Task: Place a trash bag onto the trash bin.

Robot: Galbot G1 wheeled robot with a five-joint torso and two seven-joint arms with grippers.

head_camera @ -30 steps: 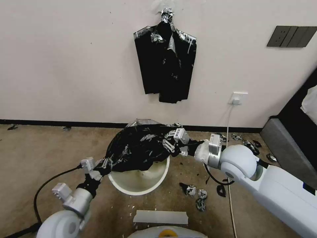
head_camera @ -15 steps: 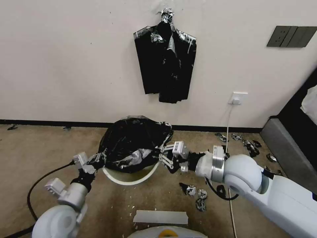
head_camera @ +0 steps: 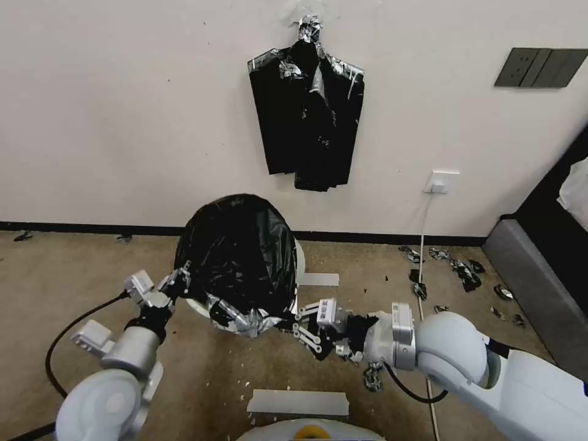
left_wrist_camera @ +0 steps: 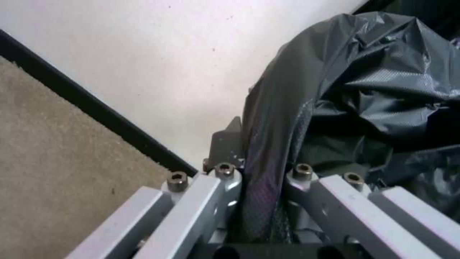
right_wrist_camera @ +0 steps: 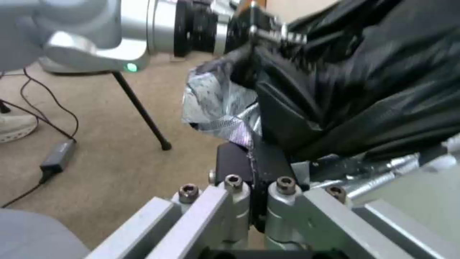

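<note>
The glossy black trash bag (head_camera: 236,257) bulges as a dome over the cream trash bin (head_camera: 299,263), whose rim peeks out at the bag's right side and lower left. At the bag's left edge my left gripper (head_camera: 179,278) is shut on the plastic. The left wrist view shows the film pinched between its fingers (left_wrist_camera: 229,180). My right gripper (head_camera: 294,321) is shut on the bag's crinkled lower right edge, and the trash bag (right_wrist_camera: 364,82) runs down between that gripper's fingers (right_wrist_camera: 237,194). The bin's inside is hidden.
A bundle of black bags (head_camera: 306,104) hangs on the wall behind. Torn black scraps (head_camera: 456,266) litter the floor at right, near a socket (head_camera: 442,182) with a cable. White strips (head_camera: 298,402) (head_camera: 318,279) lie on the carpet. Grey furniture (head_camera: 533,269) stands far right.
My left gripper has risen and my right one has drawn back toward me and down, pulling the bag's edge with them. The bag has ballooned upward and now covers the bin's mouth, which was showing before.
</note>
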